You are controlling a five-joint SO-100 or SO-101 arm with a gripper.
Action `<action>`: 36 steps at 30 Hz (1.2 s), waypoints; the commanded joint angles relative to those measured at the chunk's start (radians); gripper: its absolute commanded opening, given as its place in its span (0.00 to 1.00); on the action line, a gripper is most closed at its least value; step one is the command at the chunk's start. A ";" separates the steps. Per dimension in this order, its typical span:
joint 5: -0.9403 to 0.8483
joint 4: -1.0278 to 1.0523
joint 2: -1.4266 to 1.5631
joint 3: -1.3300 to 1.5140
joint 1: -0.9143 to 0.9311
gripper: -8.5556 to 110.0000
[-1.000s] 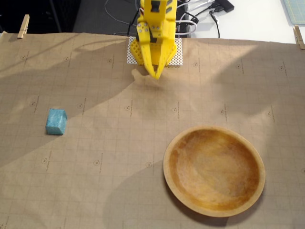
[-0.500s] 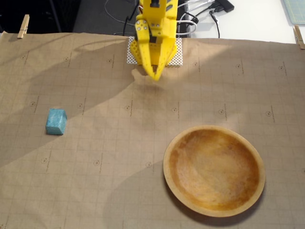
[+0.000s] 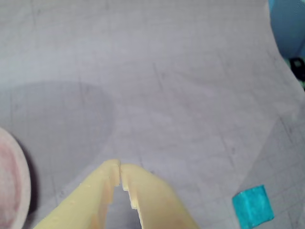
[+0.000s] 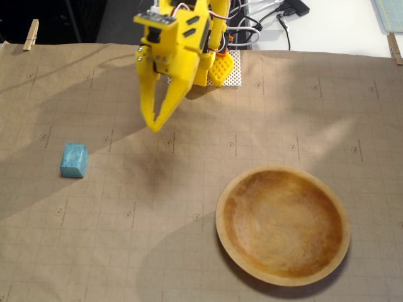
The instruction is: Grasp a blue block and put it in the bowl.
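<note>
Jaws closed, blue block (image 4: 74,160) apart

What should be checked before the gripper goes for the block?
1. Block free on the paper, nothing touching it: ok.
2. Gripper empty: ok.
3. Gripper open for a grasp: not ok, fingertips meet in the wrist view.
4. Gripper over the block: not ok, it is off to the block's right in the fixed view.
5. Bowl empty: ok.
</note>
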 commanded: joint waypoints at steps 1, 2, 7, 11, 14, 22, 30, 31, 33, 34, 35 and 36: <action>0.002 -0.014 -0.015 -0.092 0.018 0.09; 0.002 -0.017 -0.021 -0.094 0.021 0.11; 0.003 -0.025 -0.054 -0.095 0.060 0.21; 0.003 -0.015 -0.077 -0.095 0.117 0.28; -0.002 -0.025 -0.103 -0.095 0.155 0.32; -0.063 -0.025 -0.173 -0.097 0.227 0.37; -0.067 -0.014 -0.227 -0.095 0.308 0.37; -0.067 -0.014 -0.236 -0.094 0.318 0.37; -0.069 -0.014 -0.256 -0.089 0.334 0.37; -0.069 -0.014 -0.272 -0.087 0.342 0.37; -0.069 -0.014 -0.287 -0.089 0.348 0.37; -0.071 -0.014 -0.302 -0.094 0.354 0.37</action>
